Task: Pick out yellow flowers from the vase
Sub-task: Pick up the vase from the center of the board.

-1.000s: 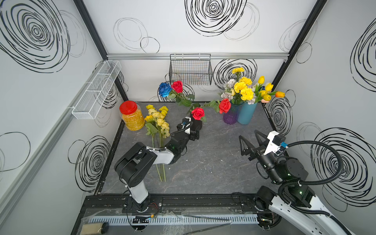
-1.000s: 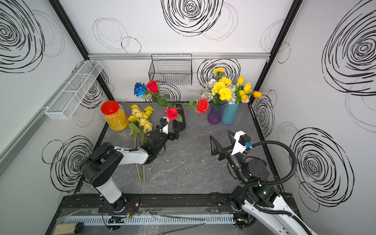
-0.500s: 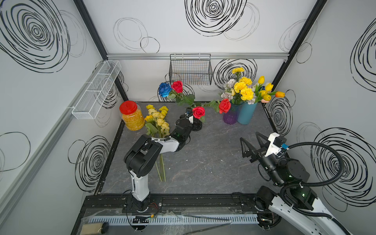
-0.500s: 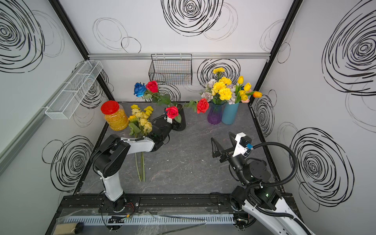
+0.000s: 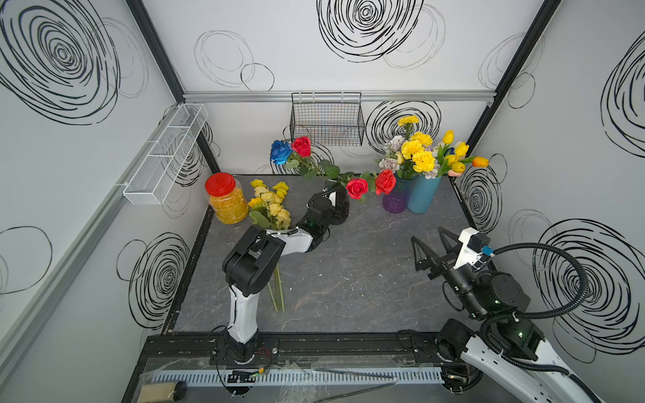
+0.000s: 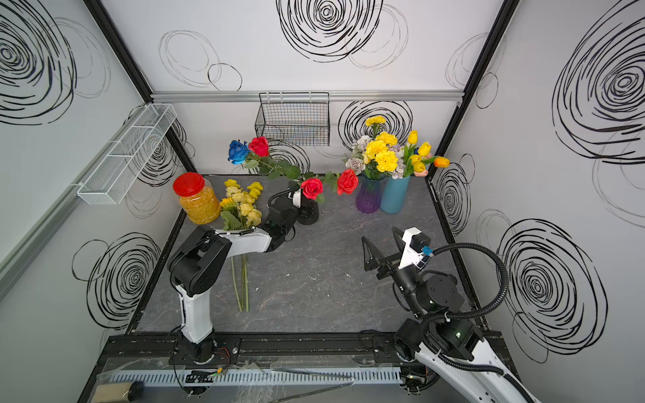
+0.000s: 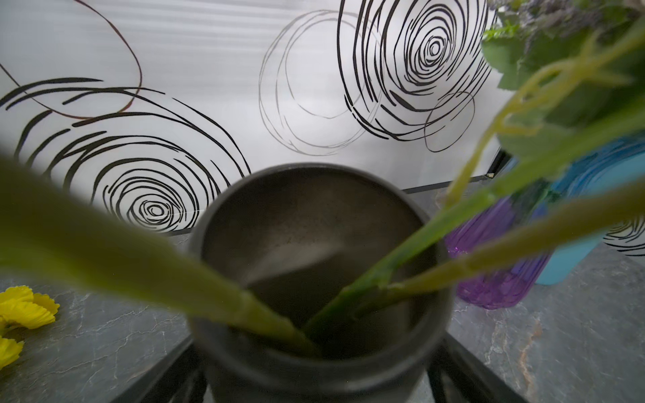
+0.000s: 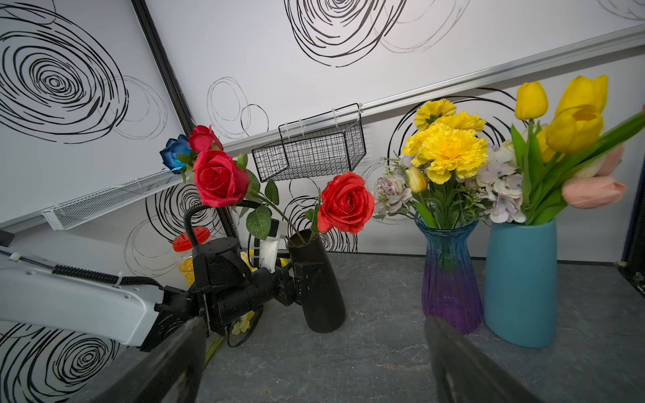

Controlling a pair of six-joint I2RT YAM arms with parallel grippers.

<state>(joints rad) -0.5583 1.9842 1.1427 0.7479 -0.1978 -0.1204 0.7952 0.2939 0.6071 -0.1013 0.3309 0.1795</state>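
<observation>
The black vase [image 5: 343,213] holds only red roses [image 5: 356,187] and a blue rose [image 5: 280,151]; in the left wrist view just green stems stand in its mouth [image 7: 314,216]. My left gripper [image 8: 309,279] stands open with a finger [image 8: 307,275] on each side of the vase's body. Several yellow flowers [image 5: 272,206] lie on the table to its left. More yellow flowers stand at the back right: carnations [image 8: 450,150] in the purple vase [image 5: 396,199] and tulips [image 8: 576,111] in the blue vase [image 5: 424,193]. My right gripper [image 5: 427,237] hangs open and holds nothing, in front of those two.
A jar with a red lid [image 5: 225,200] stands at the back left beside the lying flowers. A black wire basket [image 5: 327,118] hangs on the back wall and a white wire shelf [image 5: 164,153] on the left wall.
The left arm's elbow has risen and its gripper has slid further back along the black vase. The right arm has shifted only slightly.
</observation>
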